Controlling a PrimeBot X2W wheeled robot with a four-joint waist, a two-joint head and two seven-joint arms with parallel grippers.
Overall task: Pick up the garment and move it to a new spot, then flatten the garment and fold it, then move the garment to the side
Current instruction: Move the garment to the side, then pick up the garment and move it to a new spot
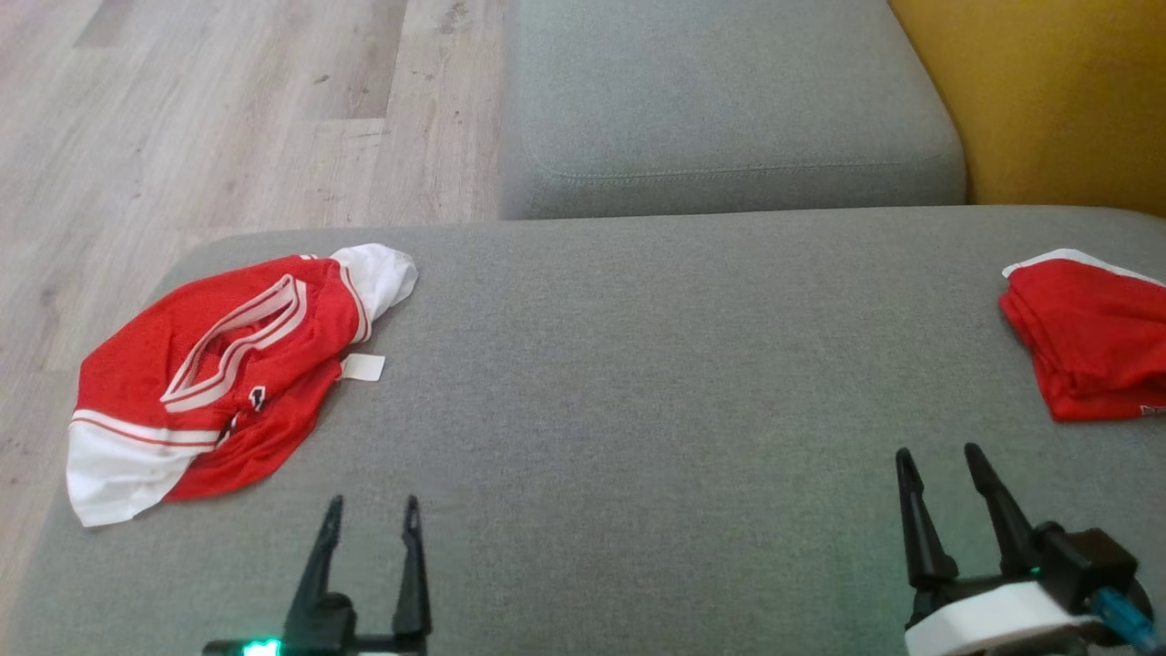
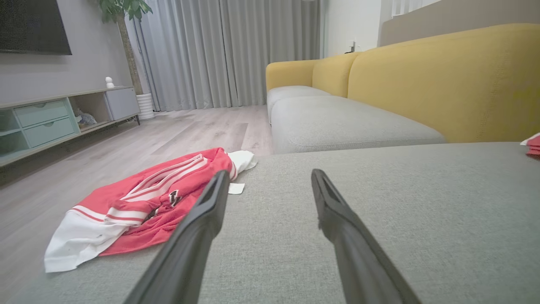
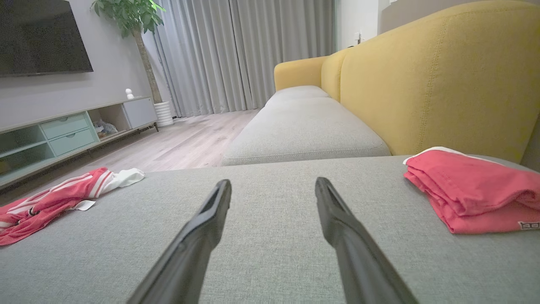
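Note:
A crumpled red and white garment [image 1: 205, 374] lies in a heap at the left end of the grey sofa cushion [image 1: 638, 383], with a white tag sticking out on its right. The left wrist view has the same garment [image 2: 143, 202] left of the fingers, and the right wrist view has this garment [image 3: 55, 198] at far left. My left gripper [image 1: 373, 512] stands open near the cushion's front edge, to the right of and below the garment, holding nothing. My right gripper [image 1: 938, 460] is open and empty at the lower right.
A folded red garment [image 1: 1089, 342] rests at the cushion's right edge, also folded garment [image 3: 472, 190]. A second grey seat cushion [image 1: 720, 109] lies beyond, with a yellow backrest [image 1: 1048, 100] at right. Wooden floor [image 1: 182, 118] runs along the left; a TV cabinet [image 2: 55, 118] stands farther off.

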